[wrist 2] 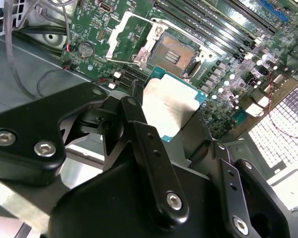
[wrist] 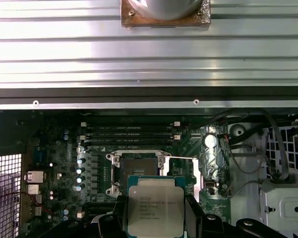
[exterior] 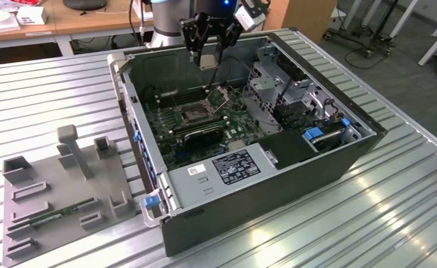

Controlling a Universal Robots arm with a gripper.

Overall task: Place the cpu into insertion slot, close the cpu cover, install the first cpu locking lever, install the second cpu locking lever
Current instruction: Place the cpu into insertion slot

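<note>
In the exterior view the claw [exterior: 208, 60] hangs over the open computer case [exterior: 293, 184] on the counter [exterior: 397, 212], above the insertion slot [exterior: 192, 113] inside; in the second wrist view it grips the cpu [wrist 2: 171, 106] by its edges, the cpu cover [wrist 2: 126, 37] standing raised; in the first wrist view the cpu [wrist: 155, 208] is clear of the slot [wrist: 138, 168].

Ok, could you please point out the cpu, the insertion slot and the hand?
cpu [wrist: 155, 210]: first wrist view, middle of its silvery face.
insertion slot [wrist 2: 175, 53]: second wrist view, its dark centre.
hand [exterior: 208, 54]: exterior view, midway between its fingertips, which grip the cpu.
</note>
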